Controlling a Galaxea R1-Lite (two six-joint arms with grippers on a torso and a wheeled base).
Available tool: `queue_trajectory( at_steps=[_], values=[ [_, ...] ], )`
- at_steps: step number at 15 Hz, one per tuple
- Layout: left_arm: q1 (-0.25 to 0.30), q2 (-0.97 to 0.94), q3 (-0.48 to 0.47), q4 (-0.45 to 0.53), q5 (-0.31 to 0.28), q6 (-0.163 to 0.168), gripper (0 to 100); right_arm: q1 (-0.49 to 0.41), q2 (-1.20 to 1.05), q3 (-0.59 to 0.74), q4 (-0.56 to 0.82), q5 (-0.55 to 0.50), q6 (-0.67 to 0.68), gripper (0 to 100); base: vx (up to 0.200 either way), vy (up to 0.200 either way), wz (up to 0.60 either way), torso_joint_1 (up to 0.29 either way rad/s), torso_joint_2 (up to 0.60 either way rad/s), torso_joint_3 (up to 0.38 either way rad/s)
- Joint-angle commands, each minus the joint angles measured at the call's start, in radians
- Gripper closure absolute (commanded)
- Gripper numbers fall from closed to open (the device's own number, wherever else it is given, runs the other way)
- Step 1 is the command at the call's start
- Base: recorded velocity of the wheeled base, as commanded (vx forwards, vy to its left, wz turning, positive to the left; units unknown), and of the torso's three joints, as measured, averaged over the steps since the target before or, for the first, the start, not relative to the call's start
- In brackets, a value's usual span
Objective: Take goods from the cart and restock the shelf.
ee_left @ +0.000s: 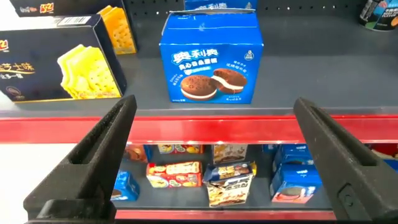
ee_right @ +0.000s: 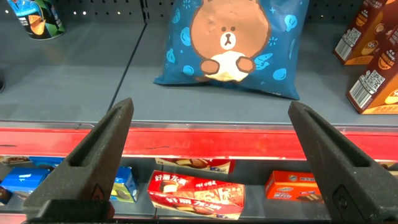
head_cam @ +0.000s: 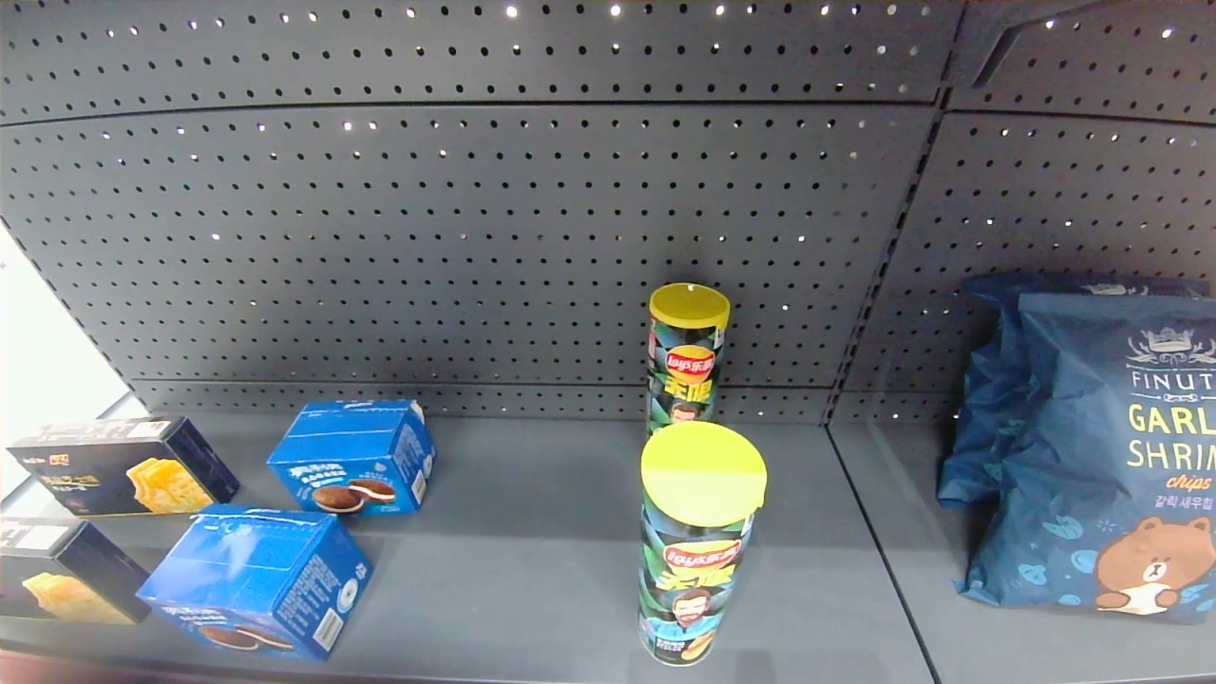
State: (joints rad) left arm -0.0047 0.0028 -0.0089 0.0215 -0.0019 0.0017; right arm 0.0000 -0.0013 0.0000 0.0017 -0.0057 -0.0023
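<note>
Left gripper (ee_left: pixel 214 106) and right gripper (ee_right: pixel 211 106) hang spread, empty, before the shelf (head_cam: pixel 532 532) (nothing fetched yet); chip canisters (head_cam: pixel 698 560) stand upright, labels outward.

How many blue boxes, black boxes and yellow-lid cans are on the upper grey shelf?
Blue boxes: 2
Black boxes: 2
Yellow-lid cans: 2
Total: 6

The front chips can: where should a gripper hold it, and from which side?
The front chips can stands upright with bare shelf on both sides, so probably grip the middle of its round body, coming level from the shelf's open front.
</note>
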Motion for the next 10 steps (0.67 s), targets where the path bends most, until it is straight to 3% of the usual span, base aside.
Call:
queue_trajectory(
  at_steps=[1, 10],
  values=[
    [0.000, -0.003, 0.001, 0.000, 0.000, -0.002, 0, 0.000, 0.001, 0.000, 0.000, 0.000, -0.001, 0, 0.000, 0.000, 0.00, 0.000, 0.00, 0.000],
    [0.000, -0.003, 0.001, 0.000, 0.000, -0.002, 0, 0.000, 0.001, 0.000, 0.000, 0.003, -0.005, 0, 0.000, 0.000, 0.00, 0.000, 0.00, 0.000]
  ],
)
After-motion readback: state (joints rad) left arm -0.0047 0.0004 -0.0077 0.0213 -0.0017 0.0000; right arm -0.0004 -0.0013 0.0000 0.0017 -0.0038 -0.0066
